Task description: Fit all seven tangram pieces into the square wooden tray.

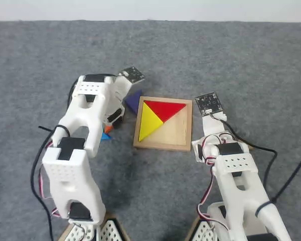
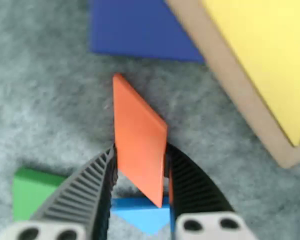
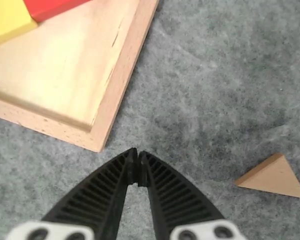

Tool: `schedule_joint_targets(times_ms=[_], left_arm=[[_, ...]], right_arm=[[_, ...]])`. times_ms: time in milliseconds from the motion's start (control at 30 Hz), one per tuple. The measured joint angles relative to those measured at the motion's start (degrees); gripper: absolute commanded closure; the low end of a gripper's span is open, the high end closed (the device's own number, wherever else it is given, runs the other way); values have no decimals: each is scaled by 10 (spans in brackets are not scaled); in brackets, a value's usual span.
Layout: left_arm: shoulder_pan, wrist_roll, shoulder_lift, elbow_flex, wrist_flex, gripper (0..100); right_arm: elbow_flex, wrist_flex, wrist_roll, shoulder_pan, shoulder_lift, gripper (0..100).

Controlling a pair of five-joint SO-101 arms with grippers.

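Observation:
The square wooden tray (image 1: 183, 135) lies mid-table and holds a red triangle (image 1: 165, 108) and a yellow triangle (image 1: 148, 124). Left of the tray, my left gripper (image 2: 140, 152) is shut on an orange parallelogram (image 2: 139, 135), one finger on each long side. Around it lie a dark blue piece (image 2: 140, 27), a green piece (image 2: 30, 192) and a light blue piece (image 2: 140, 212) partly under the orange one. My right gripper (image 3: 138, 167) is shut and holds nothing, just off the tray's near right corner (image 3: 97, 140). A plain wood-coloured triangle (image 3: 272, 177) lies on the carpet beside it.
Everything rests on grey carpet (image 1: 231, 60). The left arm (image 1: 90, 110) covers most of the loose pieces in the high view; the dark blue piece (image 1: 133, 102) peeks out by the tray's far left corner. The tray's near right part is bare wood.

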Motion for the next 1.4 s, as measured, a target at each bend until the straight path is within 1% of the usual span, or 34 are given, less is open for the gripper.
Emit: schedule_joint_targets(times_ms=[67,200,400,633,767,900,1033,1200,1333,1400], left_arm=[[3,-19,-8,1,5,953],[4,-28,-48,1,16,858],[12,-28,-100,1,40,856],[10,-28,-104,20,41,856],[24,-25,-104,64,9,855],[35,33,-104,77,-44,852],[41,113,-104,77,-70,852],[41,166,-104,77,-73,849],[43,220,-104,77,-73,803],[48,244,-104,77,-70,799]], right_arm=[[0,0,0,0,0,991],[0,0,0,0,0,991],[0,0,0,0,0,991],[0,0,0,0,0,991],[0,0,0,0,0,991],[0,0,0,0,0,991],[0,0,0,0,0,991],[0,0,0,0,0,991],[0,0,0,0,0,991],[0,0,0,0,0,991]])
